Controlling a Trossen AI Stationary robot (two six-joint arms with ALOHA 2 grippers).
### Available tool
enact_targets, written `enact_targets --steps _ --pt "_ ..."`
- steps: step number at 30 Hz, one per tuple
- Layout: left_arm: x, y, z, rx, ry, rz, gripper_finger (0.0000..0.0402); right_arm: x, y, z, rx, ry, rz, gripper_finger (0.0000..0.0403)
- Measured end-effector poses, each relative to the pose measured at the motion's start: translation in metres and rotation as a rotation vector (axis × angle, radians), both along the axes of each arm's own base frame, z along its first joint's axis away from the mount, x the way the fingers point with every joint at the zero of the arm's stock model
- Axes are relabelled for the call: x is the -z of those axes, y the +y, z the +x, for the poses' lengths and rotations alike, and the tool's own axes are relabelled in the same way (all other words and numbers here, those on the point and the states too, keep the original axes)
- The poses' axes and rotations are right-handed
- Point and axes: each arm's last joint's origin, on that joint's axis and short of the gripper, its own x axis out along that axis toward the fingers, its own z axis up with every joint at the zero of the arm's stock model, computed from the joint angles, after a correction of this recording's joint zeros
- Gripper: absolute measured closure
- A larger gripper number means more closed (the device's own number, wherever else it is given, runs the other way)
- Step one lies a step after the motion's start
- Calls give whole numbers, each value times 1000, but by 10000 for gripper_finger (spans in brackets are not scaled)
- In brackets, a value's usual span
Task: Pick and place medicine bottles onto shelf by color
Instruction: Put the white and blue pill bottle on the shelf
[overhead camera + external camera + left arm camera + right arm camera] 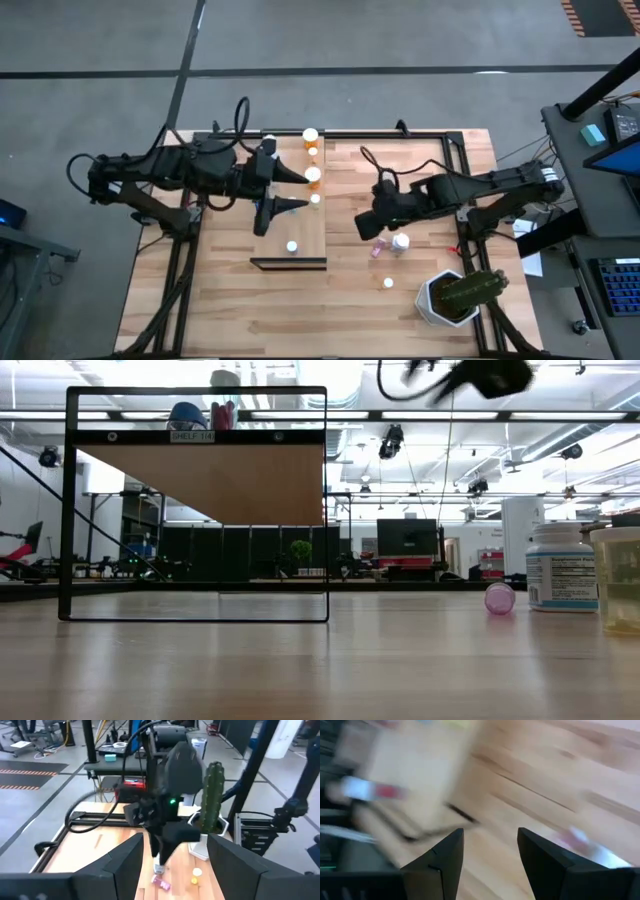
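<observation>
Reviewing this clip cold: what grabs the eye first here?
Two dark arms meet over the table's middle: the left gripper hangs open above the pale shelf, where orange bottles line its far end. The right gripper, also open, hovers near a pink bottle, with a potted cactus at the table's near right corner.

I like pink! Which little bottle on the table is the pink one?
The pink bottle lying on the planks right beneath the right gripper, beside a white-capped bottle. The bottles on the shelf look orange or whitish.

Right gripper (162, 851) above pink bottle (160, 882), grip unclear; cactus (212, 795) at near right.
</observation>
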Motion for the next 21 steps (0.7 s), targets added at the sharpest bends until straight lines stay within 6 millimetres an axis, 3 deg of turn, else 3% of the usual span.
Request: enact_targets --steps 6,8,15,21 --pt "1 -3 -13 15 -11 -30 198 19 -1 -19 58 491 -35 227" --pt "3 -4 -17 24 -7 -30 198 26 -2 -25 60 570 -39 227" --pt "0 -4 -24 13 -27 -97 198 55 -2 -38 112 588 73 227" --pt "-1 -5 -23 25 -41 -44 198 78 -4 -51 299 647 137 179"
